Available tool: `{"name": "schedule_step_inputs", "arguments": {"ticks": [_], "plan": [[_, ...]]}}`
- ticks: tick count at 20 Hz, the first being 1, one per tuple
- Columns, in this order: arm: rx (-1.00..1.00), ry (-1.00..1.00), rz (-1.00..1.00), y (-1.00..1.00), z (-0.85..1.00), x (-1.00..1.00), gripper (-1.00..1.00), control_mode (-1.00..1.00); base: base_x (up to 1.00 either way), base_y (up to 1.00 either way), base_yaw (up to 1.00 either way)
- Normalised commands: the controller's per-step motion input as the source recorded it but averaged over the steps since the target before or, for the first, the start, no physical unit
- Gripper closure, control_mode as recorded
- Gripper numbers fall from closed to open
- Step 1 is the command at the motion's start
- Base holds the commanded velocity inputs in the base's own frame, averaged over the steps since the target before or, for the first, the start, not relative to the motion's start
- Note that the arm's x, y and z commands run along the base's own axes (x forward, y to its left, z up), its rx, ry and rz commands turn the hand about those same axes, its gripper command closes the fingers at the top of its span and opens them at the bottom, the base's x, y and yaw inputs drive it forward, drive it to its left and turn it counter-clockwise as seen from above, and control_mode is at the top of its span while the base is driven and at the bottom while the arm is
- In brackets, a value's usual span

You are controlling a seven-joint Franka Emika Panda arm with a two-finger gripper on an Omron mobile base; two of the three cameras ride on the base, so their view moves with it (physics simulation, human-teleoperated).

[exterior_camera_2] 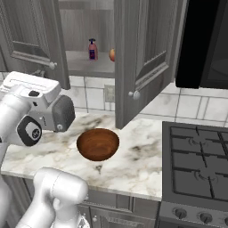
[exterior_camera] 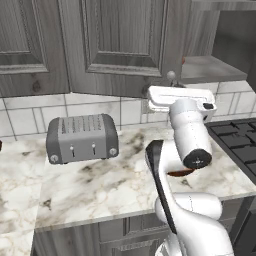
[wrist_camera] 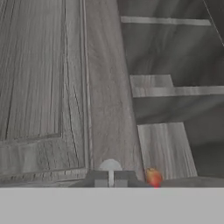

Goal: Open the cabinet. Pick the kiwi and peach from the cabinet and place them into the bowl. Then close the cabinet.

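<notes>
Two cabinet [exterior_camera_2: 133, 58] doors noted ajar, one bowl [exterior_camera_2: 98, 143], one peach [exterior_camera_2: 112, 54] half hidden at twelve o'clock, one bottle [exterior_camera_2: 92, 49], gripper [wrist_camera: 110, 178] just short of one knob [wrist_camera: 110, 166], kiwi not made out.

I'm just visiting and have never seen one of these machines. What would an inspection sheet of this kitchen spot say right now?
Surface: white marble counter, bare around the bowl.
Job's things: dark grey wood-grain cabinet, both doors swung open; round orange-red peach on its shelf; glossy reddish-brown wooden bowl on the counter, empty; kiwi not made out.
Clutter: grey two-slot toaster; slim pink-red bottle with dark cap on the shelf.
Grippers: two-finger gripper nearly shut, empty, in front of the left door's small round silver knob.
Cables: nothing seen.
Surroundings: white tiled backsplash; black stove at the right.
</notes>
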Motion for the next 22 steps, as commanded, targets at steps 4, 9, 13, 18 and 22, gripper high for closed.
{"name": "schedule_step_inputs", "arguments": {"ticks": [4, 9, 13, 18, 22], "plan": [[-0.07, -0.06, -0.29, 0.8, 0.09, -0.76, 1.0, -1.0, 0.0, 0.0, 0.0], [0.0, -0.12, -0.1, -0.17, 0.26, -0.5, -1.0, -1.0, 0.0, 0.0, 0.0], [0.15, -0.39, 0.09, -0.95, 0.04, -0.22, -1.0, -1.0, 0.0, 0.0, 0.0], [0.22, -0.3, 0.16, -1.0, 0.0, -0.01, -1.0, -1.0, 0.0, 0.0, 0.0], [0.07, -0.08, 0.17, -0.45, 0.0, 0.13, -1.0, -1.0, 0.0, 0.0, 0.0]]}}
